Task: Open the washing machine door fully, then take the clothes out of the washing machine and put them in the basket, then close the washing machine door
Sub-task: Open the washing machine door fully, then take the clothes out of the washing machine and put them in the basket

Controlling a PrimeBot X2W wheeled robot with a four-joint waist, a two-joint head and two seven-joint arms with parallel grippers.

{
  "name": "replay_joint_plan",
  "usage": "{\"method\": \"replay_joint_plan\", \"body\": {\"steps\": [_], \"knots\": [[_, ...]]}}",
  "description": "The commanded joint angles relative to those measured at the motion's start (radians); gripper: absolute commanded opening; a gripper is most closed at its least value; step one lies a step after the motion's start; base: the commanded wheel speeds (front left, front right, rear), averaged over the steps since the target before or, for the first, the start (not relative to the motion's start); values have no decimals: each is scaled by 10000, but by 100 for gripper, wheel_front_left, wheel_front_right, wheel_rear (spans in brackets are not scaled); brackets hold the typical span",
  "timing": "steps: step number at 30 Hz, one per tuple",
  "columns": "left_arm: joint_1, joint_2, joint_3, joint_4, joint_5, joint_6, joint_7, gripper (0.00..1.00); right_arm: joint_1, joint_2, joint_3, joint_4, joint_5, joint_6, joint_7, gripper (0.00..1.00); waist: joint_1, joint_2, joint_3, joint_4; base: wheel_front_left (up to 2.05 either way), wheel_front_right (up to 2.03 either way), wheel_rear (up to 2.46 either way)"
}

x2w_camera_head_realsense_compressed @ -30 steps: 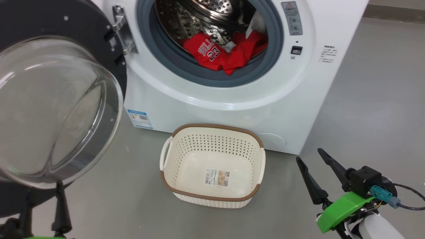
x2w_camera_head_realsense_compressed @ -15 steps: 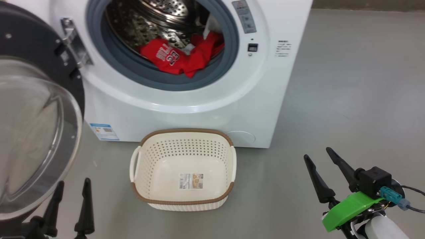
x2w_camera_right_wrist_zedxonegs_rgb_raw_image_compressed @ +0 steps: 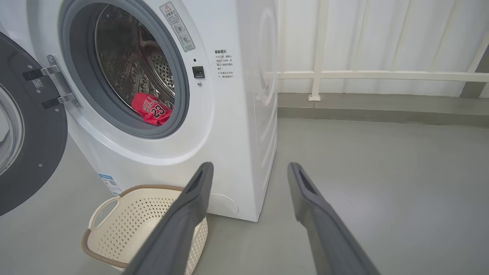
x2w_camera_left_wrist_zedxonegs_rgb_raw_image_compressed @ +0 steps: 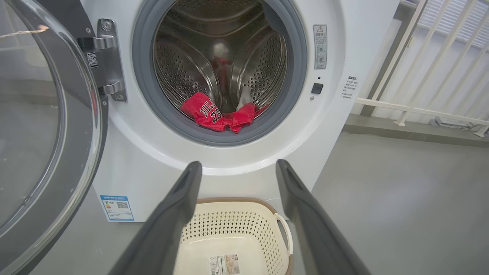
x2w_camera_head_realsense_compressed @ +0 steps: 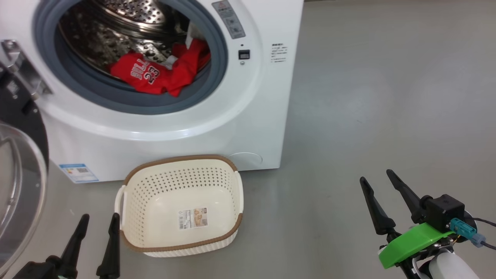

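The left gripper (x2w_camera_head_realsense_compressed: pixel 99 217) hangs low at the near left, fingers spread and empty; the right gripper (x2w_camera_head_realsense_compressed: pixel 375 176), equally spread and empty, is well off to the right, past the right side of the washer (x2w_camera_head_realsense_compressed: pixel 248 116). Just right of the left gripper the basket (x2w_camera_head_realsense_compressed: pixel 182 157) stands empty on the floor, close before the washer's front. The door (x2w_camera_head_realsense_compressed: pixel 19 182) is swung wide to the left, its glass near the left arm. Farther and higher, the clothes (x2w_camera_head_realsense_compressed: pixel 151 75) lie in the drum's bottom behind the gasket lip, heaped left to right. They lie ahead of and above the left gripper, which is probably the nearer arm; the mouth gives open room, with the door crowding only the left.
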Motion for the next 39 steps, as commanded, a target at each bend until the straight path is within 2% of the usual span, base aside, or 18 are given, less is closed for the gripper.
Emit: {"method": "replay_joint_plan", "body": {"steps": [1, 16, 39], "knots": [[-112, 293, 303, -285, -81, 16, -51, 100, 29, -98, 67, -278, -122, 63, -92, 100, 0, -1, 30, -331, 0, 0, 0], [16, 267, 143, -317, -108, 15, -51, 100, 297, -97, -207, -401, -143, 63, -92, 100, 0, -1, -97, -947, 0, 0, 0], [32, 272, 363, -598, 51, 15, -51, 100, 253, -88, -261, -469, -190, 63, -92, 100, 0, -1, -76, -734, 0, 0, 0]]}}
